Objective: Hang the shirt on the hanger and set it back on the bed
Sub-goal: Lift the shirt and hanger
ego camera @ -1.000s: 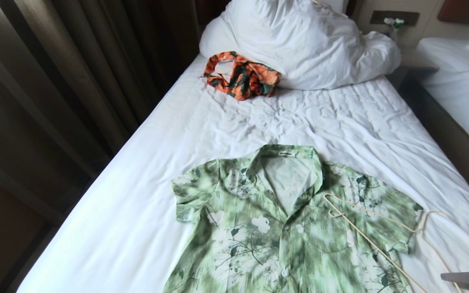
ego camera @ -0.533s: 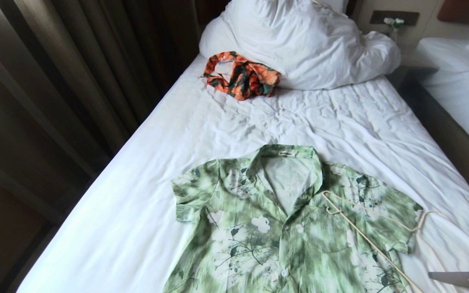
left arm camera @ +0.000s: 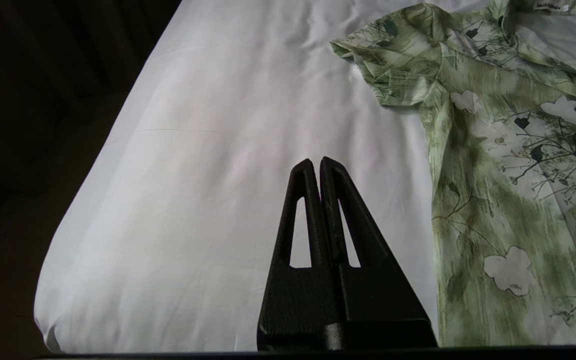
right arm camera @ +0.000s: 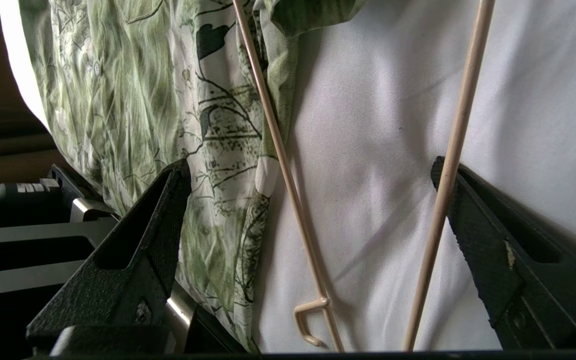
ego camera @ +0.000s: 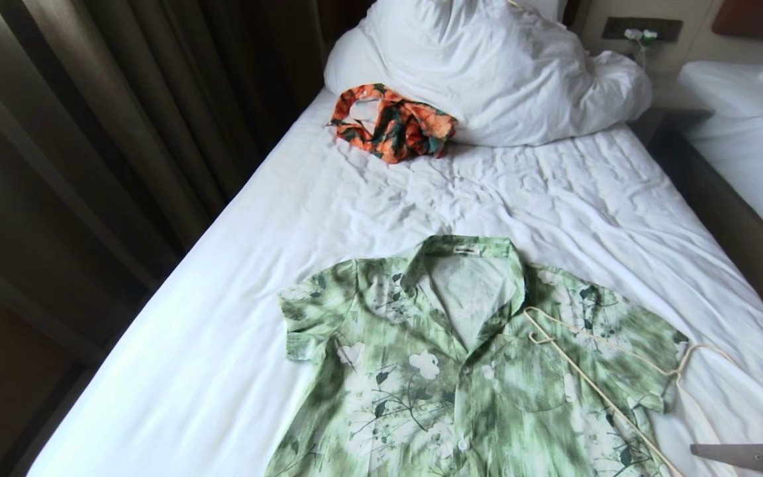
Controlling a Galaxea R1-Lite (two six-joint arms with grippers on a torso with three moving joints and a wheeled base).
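Observation:
The light green floral shirt lies flat and face up, collar away from me, on the bed. The cream wire hanger rests across the shirt's right shoulder and sleeve, its hook out on the sheet. My right gripper hovers open over the hanger's lower end, with two of its wires between the fingers and nothing gripped. One of its fingers shows at the head view's lower right corner. The left gripper is shut and empty over bare sheet beside the shirt's left sleeve.
A crumpled orange-and-dark-green garment lies against the bulky white duvet at the head of the bed. Dark curtains run along the left side. A second bed stands to the right across a narrow dark gap.
The right gripper has moved in a little from the lower right, staying open. The hanger has slid slightly toward the collar. The shirt and the left gripper have not moved.

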